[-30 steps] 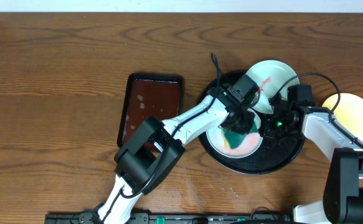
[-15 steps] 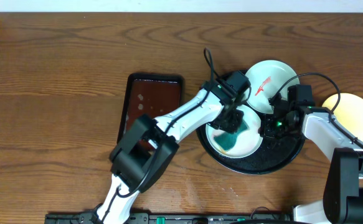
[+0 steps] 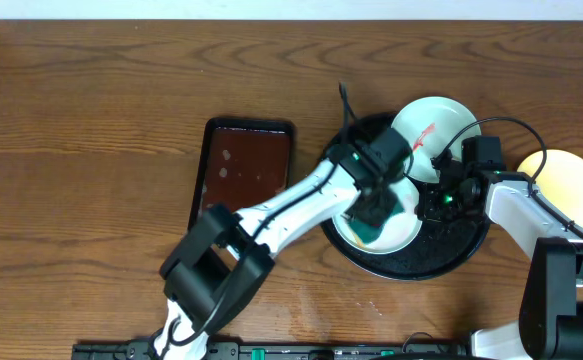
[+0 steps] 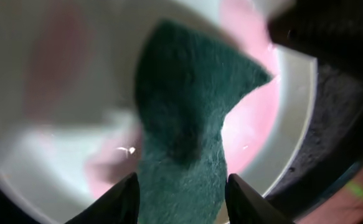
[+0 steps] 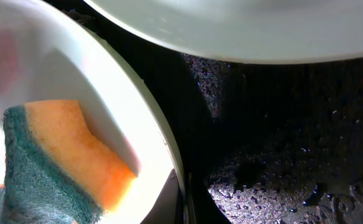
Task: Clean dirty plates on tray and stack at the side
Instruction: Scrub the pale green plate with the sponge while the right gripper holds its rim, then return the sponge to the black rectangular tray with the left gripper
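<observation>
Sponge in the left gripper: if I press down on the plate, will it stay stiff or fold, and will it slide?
Probably floppy: the sponge bends and twists beyond the left gripper. Its orange foam looks soft, so it should compress under pressure. The plate looks wet with a pink film, so it may skid easily.

The sponge (image 4: 187, 124) is held between the fingers of the left gripper (image 3: 376, 208) and is lifted just above a plate (image 3: 403, 230) directly beneath it. That plate is seated on the round tray (image 3: 441, 262). Just right of the left gripper, the right gripper (image 3: 433, 200) is placed at the plate's right rim. Beyond both grippers, a second plate (image 3: 433, 122) is laid over the tray's far edge. A third plate (image 3: 569, 190) is set on the table (image 3: 91, 150), off the tray, right of the right gripper. A rectangular tray (image 3: 241, 170) is laid well left of the left gripper.
</observation>
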Tool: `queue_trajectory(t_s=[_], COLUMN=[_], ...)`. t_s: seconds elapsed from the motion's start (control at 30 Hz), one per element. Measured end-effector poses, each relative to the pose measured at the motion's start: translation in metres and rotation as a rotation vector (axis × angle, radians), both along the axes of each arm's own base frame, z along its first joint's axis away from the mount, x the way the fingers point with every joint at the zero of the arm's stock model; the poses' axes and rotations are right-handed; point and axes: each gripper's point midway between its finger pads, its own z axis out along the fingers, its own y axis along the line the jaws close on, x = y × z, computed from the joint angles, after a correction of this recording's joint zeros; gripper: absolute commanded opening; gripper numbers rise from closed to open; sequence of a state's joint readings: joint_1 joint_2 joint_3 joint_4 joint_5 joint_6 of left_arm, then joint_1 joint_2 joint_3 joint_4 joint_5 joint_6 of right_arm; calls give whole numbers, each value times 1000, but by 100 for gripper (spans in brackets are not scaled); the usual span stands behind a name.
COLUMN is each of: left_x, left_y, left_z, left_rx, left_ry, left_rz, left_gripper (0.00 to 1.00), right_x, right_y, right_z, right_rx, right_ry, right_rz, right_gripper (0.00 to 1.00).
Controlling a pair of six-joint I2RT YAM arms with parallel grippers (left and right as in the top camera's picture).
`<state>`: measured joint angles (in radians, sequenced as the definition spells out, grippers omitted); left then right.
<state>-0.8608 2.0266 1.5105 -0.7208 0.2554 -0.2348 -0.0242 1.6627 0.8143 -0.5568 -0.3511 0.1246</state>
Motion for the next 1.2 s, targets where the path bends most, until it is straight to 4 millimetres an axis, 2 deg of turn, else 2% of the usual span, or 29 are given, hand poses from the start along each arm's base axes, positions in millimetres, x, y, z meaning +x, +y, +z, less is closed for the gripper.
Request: queue_trajectory(t_s=[0.03, 0.07, 0.1, 0.13, 0.33, 0.5, 0.57, 0.67, 0.8, 0.9, 0.93, 0.97, 1.0, 1.03, 1.13, 1.2], left_x=[-3, -6, -9, -10, -7, 1, 10, 31, 61, 83, 89, 98, 98, 100, 97, 91], left_y=[-1, -1, -2, -2, -2, 22, 35, 66, 120, 163, 175, 195, 199, 211, 230, 236], left_z=[-6, -12, -18, -23, -28, -18, -8, 21, 73, 94, 95, 89, 87, 77, 45, 22], left_rx=[6, 15, 25, 33, 40, 115, 131, 120, 77, 63, 66, 73, 76, 89, 120, 142], left_ry=[6, 12, 20, 24, 13, 45, 47, 33, -15, -41, -40, -34, -30, -16, 28, 62], left_rz=[-6, -12, -18, -25, -22, 20, 56, 141, 296, 417, 452, 508, 516, 547, 591, 600], left_gripper=[45, 41, 31, 8, 7, 7, 7, 7, 8, 7, 7, 8, 7, 8, 8, 10], right_x=[0, 0, 0, 0, 0, 0, 0, 0, 0, 0, 0, 1, 2, 4, 8, 11], right_y=[0, 0, 0, 0, 0, 0, 0, 0, 0, 0, 0, -1, -1, 0, -1, -1], right_z=[0, 0, 0, 0, 0, 0, 0, 0, 0, 0, 0, 0, 0, 0, 1, 1], right_rx=[0, 0, 0, 0, 0, 0, 0, 0, 0, 0, 0, -4, -4, -1, -5, -6], right_ry=[0, 0, 0, 0, 0, 0, 0, 0, 0, -1, -2, -7, -8, -17, -35, -49], right_rz=[0, 0, 0, 0, 0, 0, 0, 0, 0, 0, 0, 2, 1, 2, 0, -1], right_gripper=[1, 1, 1, 1, 1, 1, 1, 1, 1, 2, 7, 16, 17, 18, 2, 1])
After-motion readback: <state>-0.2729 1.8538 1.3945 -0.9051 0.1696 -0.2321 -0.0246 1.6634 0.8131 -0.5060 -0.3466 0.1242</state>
